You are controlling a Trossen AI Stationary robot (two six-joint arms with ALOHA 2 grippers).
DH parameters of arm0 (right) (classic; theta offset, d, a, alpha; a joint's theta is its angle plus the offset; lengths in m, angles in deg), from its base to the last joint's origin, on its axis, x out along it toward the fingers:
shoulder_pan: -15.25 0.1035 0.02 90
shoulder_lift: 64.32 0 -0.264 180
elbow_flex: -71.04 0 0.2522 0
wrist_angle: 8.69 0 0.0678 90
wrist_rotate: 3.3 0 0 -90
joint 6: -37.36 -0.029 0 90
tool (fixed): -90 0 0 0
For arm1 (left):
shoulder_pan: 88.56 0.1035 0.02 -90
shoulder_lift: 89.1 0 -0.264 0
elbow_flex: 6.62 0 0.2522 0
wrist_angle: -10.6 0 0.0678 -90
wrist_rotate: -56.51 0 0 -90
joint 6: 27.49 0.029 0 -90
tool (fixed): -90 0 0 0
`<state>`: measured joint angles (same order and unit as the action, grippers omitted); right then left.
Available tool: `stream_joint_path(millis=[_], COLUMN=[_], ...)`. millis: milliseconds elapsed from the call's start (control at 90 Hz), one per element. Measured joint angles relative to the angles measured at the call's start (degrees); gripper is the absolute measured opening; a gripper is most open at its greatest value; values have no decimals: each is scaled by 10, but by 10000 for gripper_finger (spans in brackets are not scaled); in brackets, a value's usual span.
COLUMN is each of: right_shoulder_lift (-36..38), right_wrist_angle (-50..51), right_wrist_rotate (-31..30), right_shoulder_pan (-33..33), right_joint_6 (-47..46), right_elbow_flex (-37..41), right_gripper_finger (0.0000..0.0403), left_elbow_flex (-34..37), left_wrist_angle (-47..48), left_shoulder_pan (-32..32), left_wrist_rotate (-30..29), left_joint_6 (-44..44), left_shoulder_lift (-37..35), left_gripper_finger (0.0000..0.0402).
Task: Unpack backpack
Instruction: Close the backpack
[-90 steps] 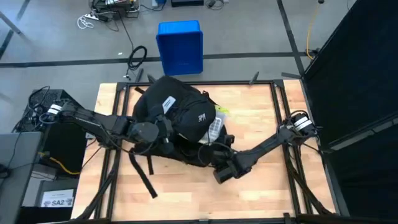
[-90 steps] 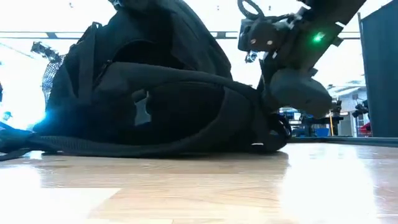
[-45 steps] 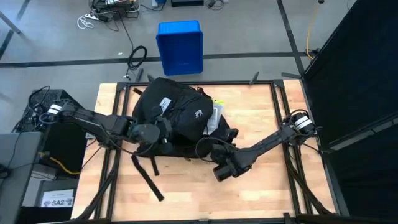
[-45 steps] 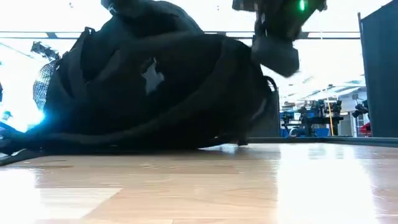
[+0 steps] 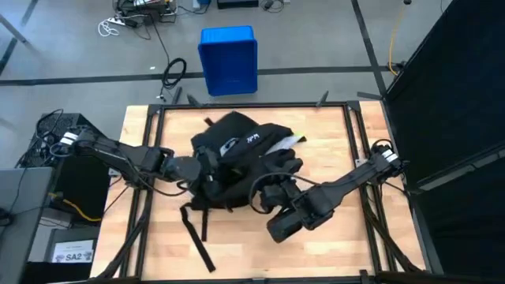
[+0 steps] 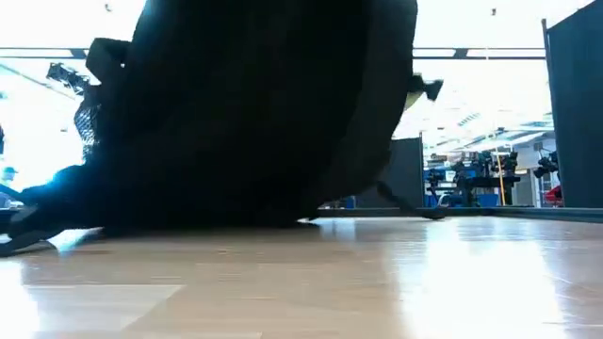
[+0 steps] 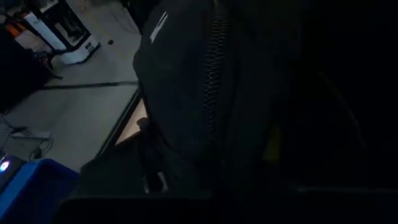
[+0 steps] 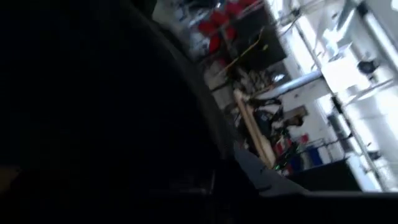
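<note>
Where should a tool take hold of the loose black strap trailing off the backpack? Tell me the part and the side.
Judging from the high view, grip the strap near its free end, coming straight down. It lies flat on the bare table, clear of the backpack and both arms, so nothing crowds it.

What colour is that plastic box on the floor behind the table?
Blue. The box shows best in the high view, just beyond the table's far edge.
</note>
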<state>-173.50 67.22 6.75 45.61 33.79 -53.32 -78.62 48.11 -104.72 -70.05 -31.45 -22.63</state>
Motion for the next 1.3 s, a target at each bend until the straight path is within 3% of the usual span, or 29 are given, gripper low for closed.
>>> stream_joint_path(millis=[144, 311, 611, 844, 922, 1033, 1100, 1189, 1300], right_shoulder_lift=[0, 0, 1, 1, 1, 1, 1, 1, 1], right_wrist_angle=[-135, -246, -251, -252, -254, -261, -262, -263, -263], right_wrist_rotate=[-9, -13, -1, 9, 15, 22, 27, 36, 40], right_shoulder_pan=[4, 5, 5, 4, 3, -1, -4, -8, -11], right_joint_6=[169, 299, 308, 308, 308, 309, 309, 308, 306], right_elbow_flex=[-33, -37, -37, -37, -37, -37, -37, -37, -37], right_gripper_finger=[0, 0, 0, 0, 0, 0, 0, 0, 0], left_elbow_flex=[0, -33, -147, -232, -249, -252, -249, -248, -253], left_wrist_angle=[-57, -61, 8, 13, 13, 13, 15, 27, 63], left_shoulder_pan=[0, -4, -28, -52, -61, -75, -89, -111, -132], left_wrist_rotate=[15, 26, 23, 27, 59, 154, 173, 152, 61], left_joint_6=[56, 99, 115, 153, 152, 115, 102, 106, 124], left_shoulder_lift=[-2, -5, -9, -9, -10, -5, 12, 42, 76], left_gripper_finger=[13, 72, 197, 241, 244, 245, 245, 245, 245])
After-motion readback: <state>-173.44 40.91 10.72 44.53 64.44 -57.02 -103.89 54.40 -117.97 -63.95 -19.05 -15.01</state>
